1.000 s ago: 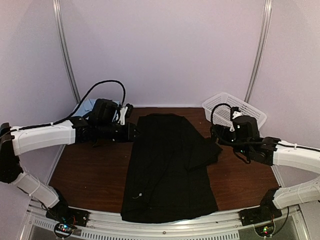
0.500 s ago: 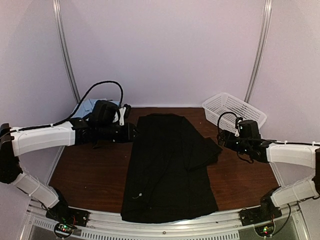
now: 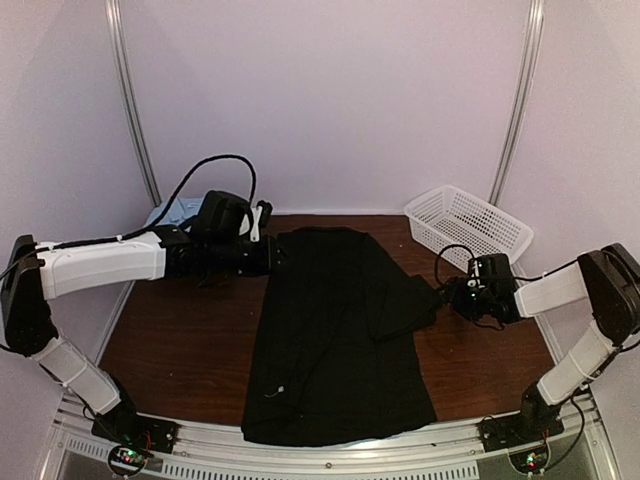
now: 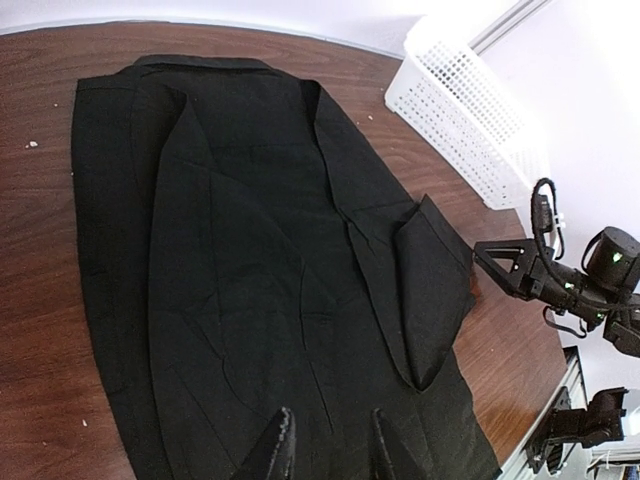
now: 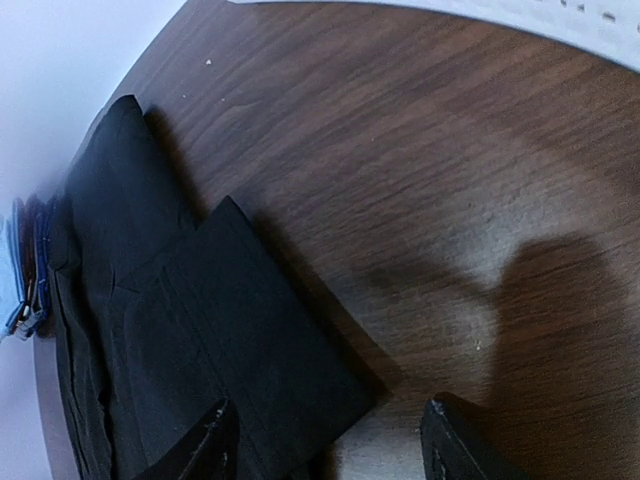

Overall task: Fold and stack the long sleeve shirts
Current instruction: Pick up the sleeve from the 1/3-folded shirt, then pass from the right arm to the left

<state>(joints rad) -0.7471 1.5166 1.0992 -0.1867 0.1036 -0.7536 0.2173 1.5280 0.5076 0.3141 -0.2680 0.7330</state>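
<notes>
Black long sleeve shirt [image 3: 330, 330] lies flat on the brown table [image 3: 180, 340], running lengthwise from the far edge to the near edge, collar end far. Its right sleeve [image 5: 240, 330] is folded across the body, and the squared cuff end juts past the shirt's right edge onto bare wood. Right gripper [image 5: 330, 445] sits low at that cuff end. Its two fingers stand well apart, one over the cloth and one over the wood, and the sleeve's corner lies between them; they are not closed on it. Left gripper [image 4: 330, 450] is at the shirt's far-left side, pointing across the garment. Its fingers show a narrow gap with black fabric below them. No cloth looks lifted or bunched there, and I see nothing held, though black fingers against black cloth make this hard to read. A light blue shirt [image 3: 165, 213] lies at the far-left corner behind the left arm. From the right wrist it shows as an edge of blue and dark layers. White mesh basket [image 3: 470, 222] stands at the far-right corner, well apart from the black shirt.
</notes>
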